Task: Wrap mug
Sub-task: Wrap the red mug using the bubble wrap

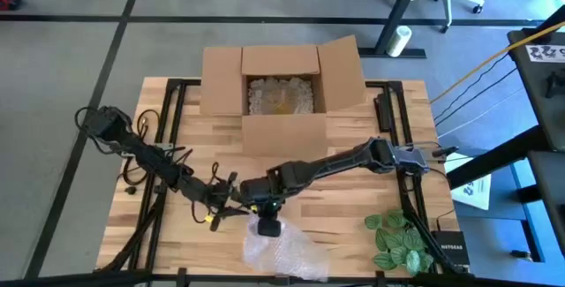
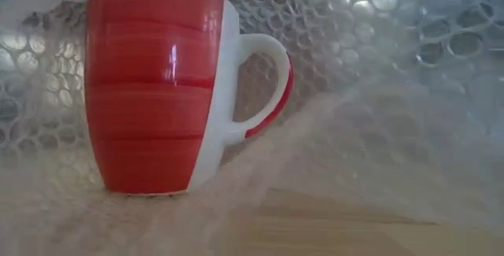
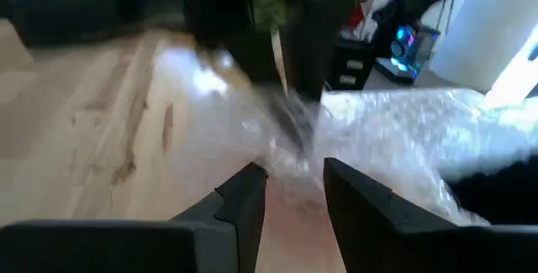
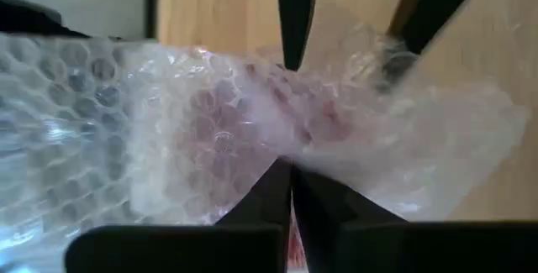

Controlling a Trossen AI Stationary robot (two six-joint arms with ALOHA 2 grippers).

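A red mug (image 2: 157, 83) with a white handle stands upright on the wooden table, with a sheet of clear bubble wrap (image 2: 378, 130) behind and around it. From above, the wrap (image 1: 287, 252) covers the mug near the table's near edge. My right gripper (image 1: 268, 227) points down over the wrap and is shut on it. My left gripper (image 1: 242, 208) reaches in from the table's left, its fingers partly open at the wrap. Red shows faintly through the wrap (image 4: 218, 122) in the right wrist view. My left gripper holds no part of the bubble wrap (image 3: 290, 162) between its two fingers, which come in low from the table's left. The wrap spreads away from the fingers toward the mug. One layer or several, I cannot tell. My right gripper pinches a gathered fold of the bubble wrap (image 4: 290, 157) between its shut fingers, from above, pointing down. The wrap fans out from the pinch over the mug, and its lower part lies on the table.
An open cardboard box (image 1: 281, 93) with pale packing fill stands at the table's far side. Green leaves (image 1: 397, 238) lie at the near right corner. Cables run along the left arm. Bare wood lies between the box and the grippers.
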